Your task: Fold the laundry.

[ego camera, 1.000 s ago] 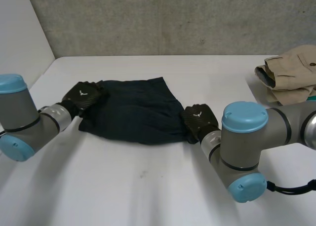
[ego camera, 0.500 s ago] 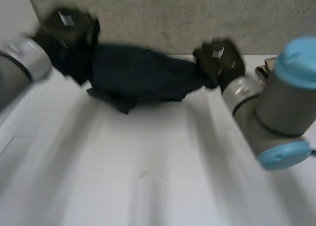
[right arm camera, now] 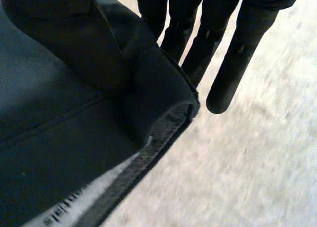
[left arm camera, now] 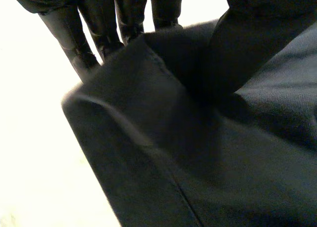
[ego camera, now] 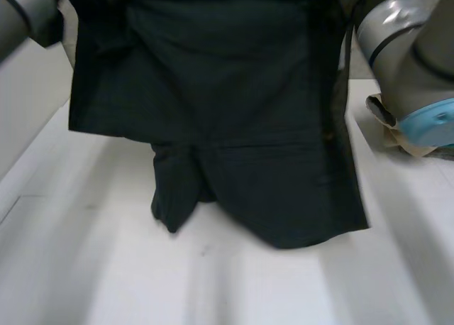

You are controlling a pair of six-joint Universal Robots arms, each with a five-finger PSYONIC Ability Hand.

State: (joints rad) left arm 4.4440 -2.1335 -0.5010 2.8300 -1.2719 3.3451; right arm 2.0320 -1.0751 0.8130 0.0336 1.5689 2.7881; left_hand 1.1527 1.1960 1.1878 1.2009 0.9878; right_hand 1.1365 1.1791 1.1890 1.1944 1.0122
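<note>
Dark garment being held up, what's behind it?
The dark garment covers the far part of the white table, so nothing behind it can be seen. Beside it, under the right arm, the edge of a beige garment shows.

You get no text you can read here. In the right wrist view, a white label [right arm camera: 74, 207] runs along the inner edge of the dark garment [right arm camera: 49, 133]. It carries small dark lettering, but the letters are too blurred for you to make out any word or number.
</note>
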